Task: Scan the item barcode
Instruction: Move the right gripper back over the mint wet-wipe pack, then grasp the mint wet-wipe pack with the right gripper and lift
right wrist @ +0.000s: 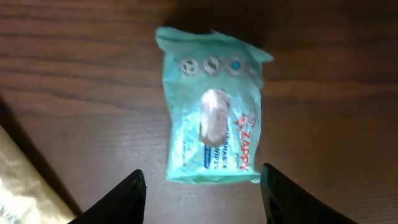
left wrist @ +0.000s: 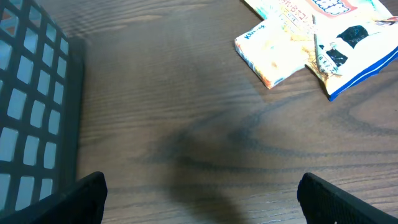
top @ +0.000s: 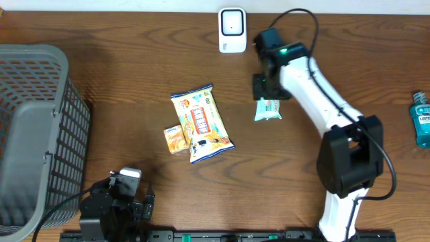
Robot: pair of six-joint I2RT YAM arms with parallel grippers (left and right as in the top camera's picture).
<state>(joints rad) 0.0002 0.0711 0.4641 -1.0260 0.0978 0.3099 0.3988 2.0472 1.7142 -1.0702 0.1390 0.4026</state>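
**Right gripper.** I am holding my right gripper (right wrist: 202, 186) apart, clamped on nothing. The teal wipes packet (right wrist: 211, 106) is lying flat on the wooden table (right wrist: 74, 74) just ahead of my fingertips (right wrist: 134, 193), with bare wood showing on either side of it.

**Left gripper.** I am holding my left gripper (left wrist: 200, 186) wide apart over bare wood near the front edge of the table. Nothing is sitting between its dark fingers (left wrist: 87, 199).

**Task item.** Seen from overhead, the wipes packet is lying right of centre, partly under my right wrist. The white scanner (top: 232, 30) is standing at the far edge, up and to the left of it and apart from it.

**Container.** The grey lattice basket (top: 74, 134) is occupying the left end of the table. Inside it only its own grey floor is showing.

**Other objects.**
- A yellow-and-blue snack bag (top: 201, 122) is lying mid-table.
- A small orange box (top: 175, 140) is touching the bag's left edge.
- A teal mouthwash bottle (top: 422, 121) is lying at the right edge.

**Views compared.**
- The right wrist view alone is showing the packet's print: three round icons, an oval flap and the word ZAPPY.
- The overhead view alone is showing the scanner and the bottle.
- The left wrist view is showing the basket wall close at its left, and the box overlapping the bag at its upper right.
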